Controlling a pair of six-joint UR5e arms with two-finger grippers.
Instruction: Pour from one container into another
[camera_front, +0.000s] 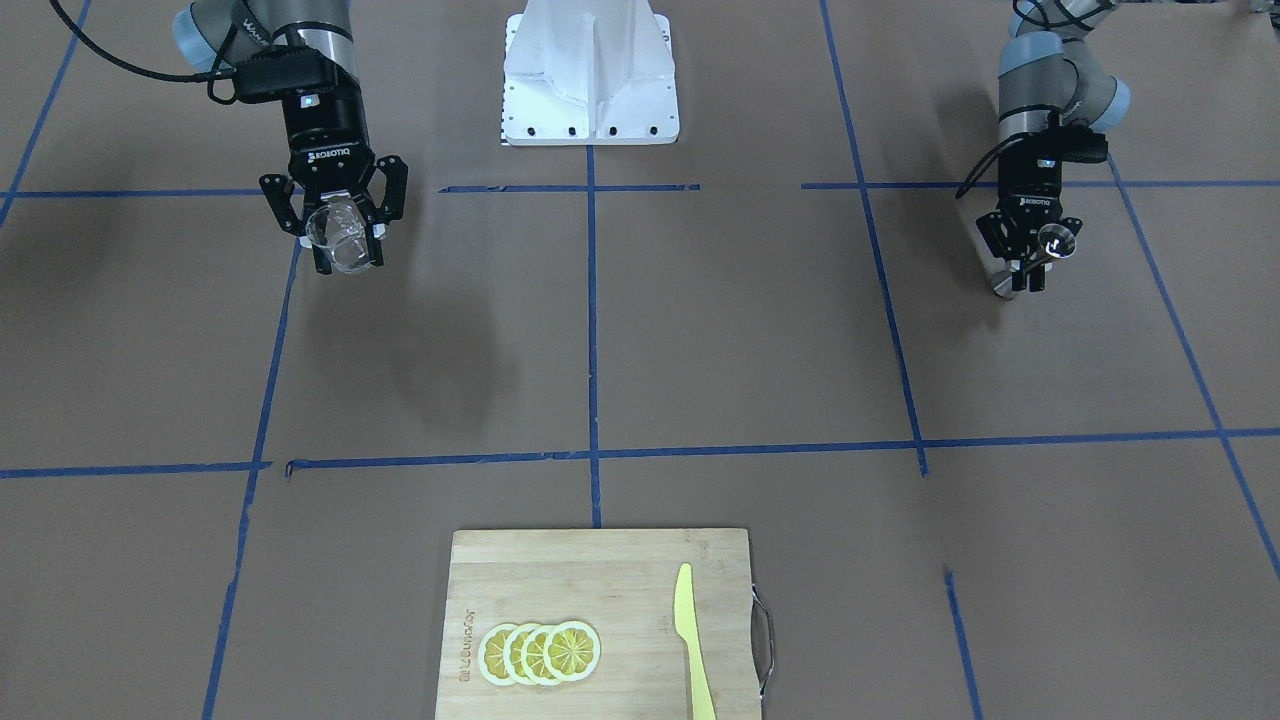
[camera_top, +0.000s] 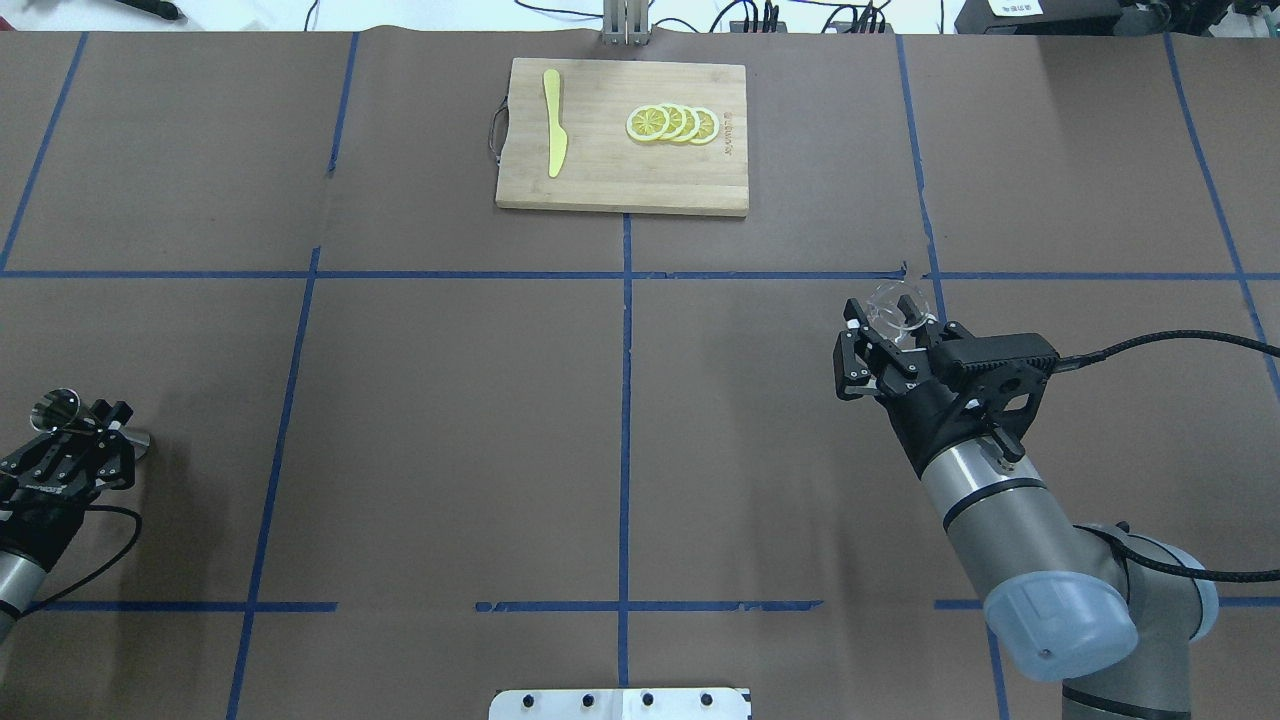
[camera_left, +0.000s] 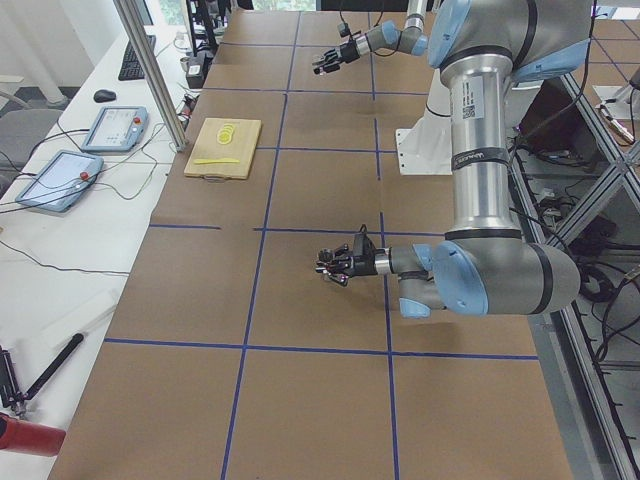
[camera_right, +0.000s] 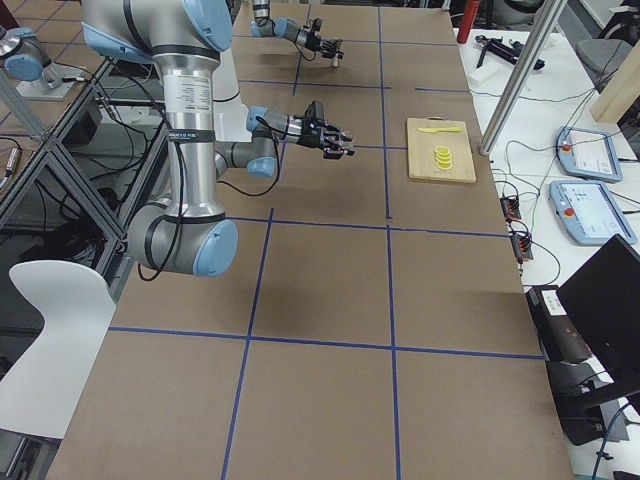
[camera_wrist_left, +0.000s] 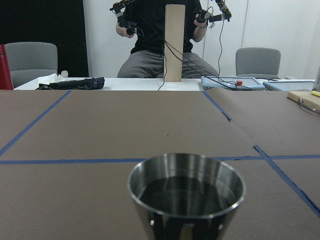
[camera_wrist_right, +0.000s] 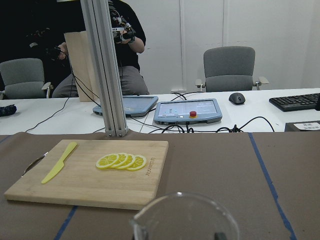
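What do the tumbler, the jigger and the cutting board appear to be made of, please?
Tumbler: clear glass, perhaps plastic; see-through, with bright glints.
Jigger: polished grey metal; its rim reflects light.
Cutting board: pale matte wood, likely bamboo; grain shows.

Cannot see the jigger below its upper cone in the left wrist view; cut by the bottom edge. Can see only the rim of the tumbler in the right wrist view. Cannot make out the jigger's waist behind the left fingers.
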